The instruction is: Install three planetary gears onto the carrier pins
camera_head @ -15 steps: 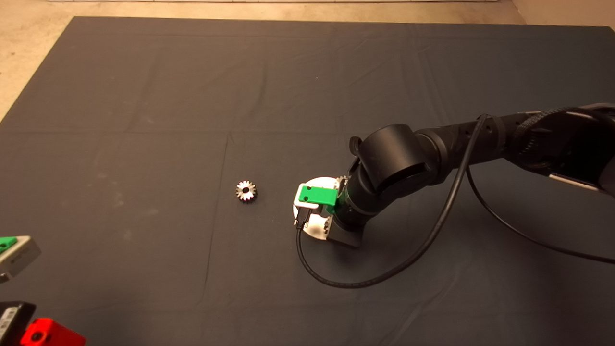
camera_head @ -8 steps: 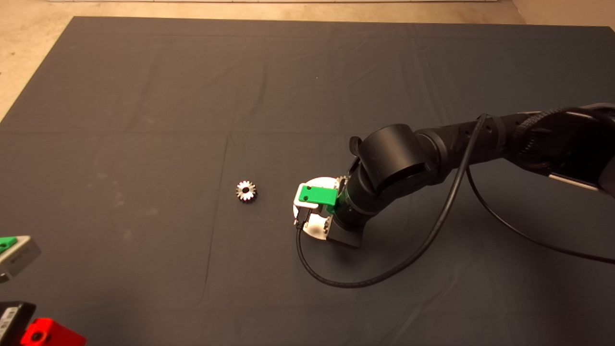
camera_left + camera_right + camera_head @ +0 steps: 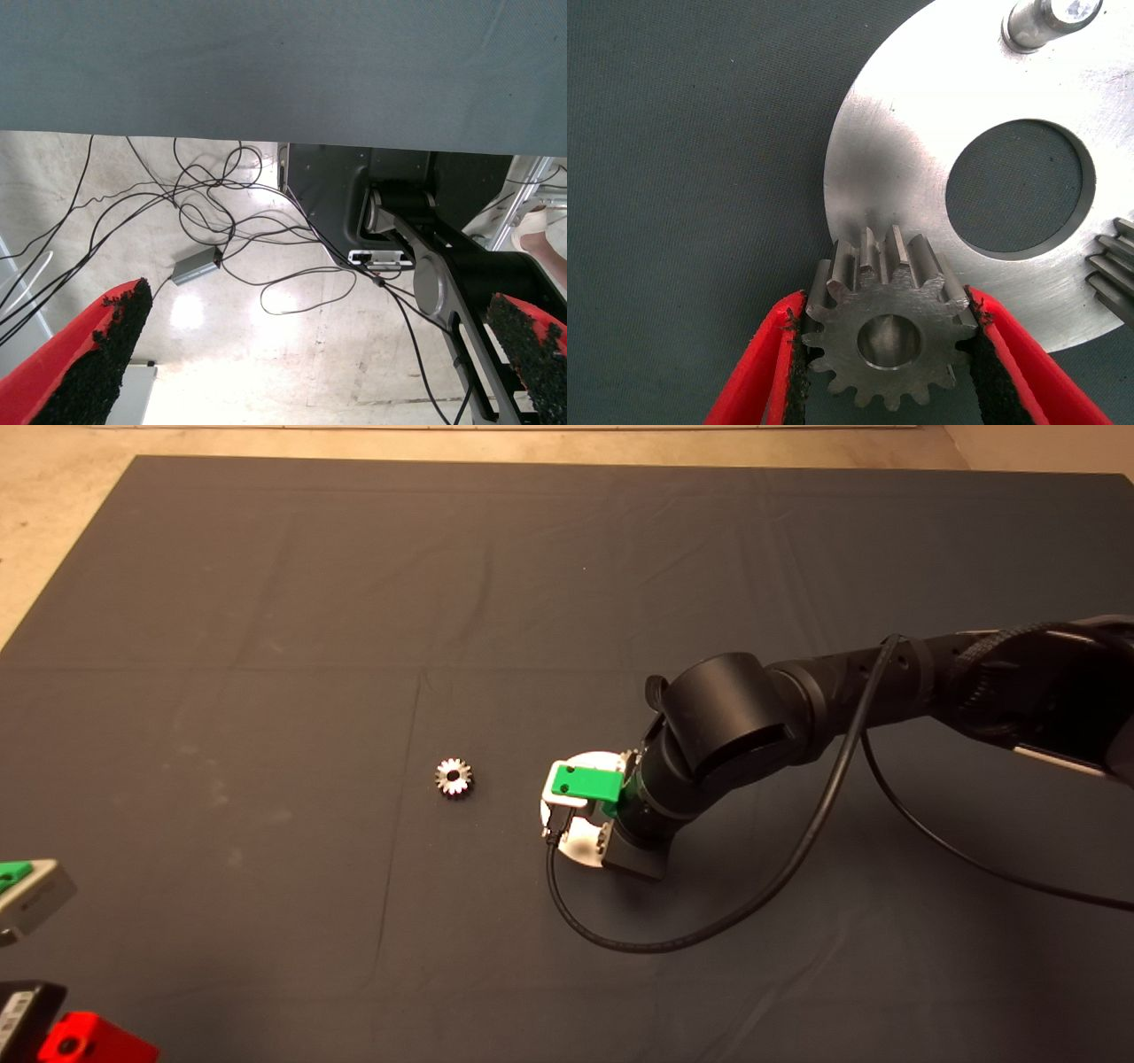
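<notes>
A: Head view. Right claw [image 3: 580,815] came in from the right, low over the white disc [image 3: 592,764] on the dark mat [image 3: 266,646] covering the surface. One loose gear [image 3: 454,777] lay flat on the mat, well apart to the disc's left. Left claw [image 3: 27,895] parked at the lower left edge.

B: Left wrist view?

A: Left claw [image 3: 319,354], fingers [image 3: 97,354] spread wide, nothing between them. Floor and tangled cables [image 3: 221,230] beyond the mat edge.

B: Right wrist view?

A: Right claw [image 3: 888,354] pinched a gear [image 3: 890,332] between both pads, at the disc's rim [image 3: 921,133]. A pin end showed in its bore. One bare pin [image 3: 1045,22] stood across the centre hole. Teeth of another gear [image 3: 1114,279] showed at the picture's edge, on the disc.
</notes>
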Available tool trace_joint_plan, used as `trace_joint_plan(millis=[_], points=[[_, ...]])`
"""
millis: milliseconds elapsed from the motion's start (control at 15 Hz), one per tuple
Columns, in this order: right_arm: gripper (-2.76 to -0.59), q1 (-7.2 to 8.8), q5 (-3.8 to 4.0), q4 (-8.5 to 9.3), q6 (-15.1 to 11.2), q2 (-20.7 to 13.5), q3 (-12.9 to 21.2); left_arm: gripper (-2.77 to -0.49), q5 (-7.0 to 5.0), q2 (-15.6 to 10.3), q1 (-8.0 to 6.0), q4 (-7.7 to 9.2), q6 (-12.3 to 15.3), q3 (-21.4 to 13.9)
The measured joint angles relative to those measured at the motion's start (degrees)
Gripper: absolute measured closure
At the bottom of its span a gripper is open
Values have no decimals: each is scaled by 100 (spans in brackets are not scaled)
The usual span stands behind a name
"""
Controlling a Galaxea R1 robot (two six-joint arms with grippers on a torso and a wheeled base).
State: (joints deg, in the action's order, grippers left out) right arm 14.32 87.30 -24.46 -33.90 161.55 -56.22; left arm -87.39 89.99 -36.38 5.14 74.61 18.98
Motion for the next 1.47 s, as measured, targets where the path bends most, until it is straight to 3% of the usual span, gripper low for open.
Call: trace_joint_plan(millis=[600, 1000, 1467], points=[[-107, 26, -28, -103, 0, -107, -13, -275, 0, 2, 0, 0, -18, 0], [-107, 59, 46, -149, 0, -107, -20, -275, 0, 2, 0, 1, -20, 0], [-107, 9, 52, -151, 0, -90, 261, -275, 0, 2, 0, 0, -22, 0]])
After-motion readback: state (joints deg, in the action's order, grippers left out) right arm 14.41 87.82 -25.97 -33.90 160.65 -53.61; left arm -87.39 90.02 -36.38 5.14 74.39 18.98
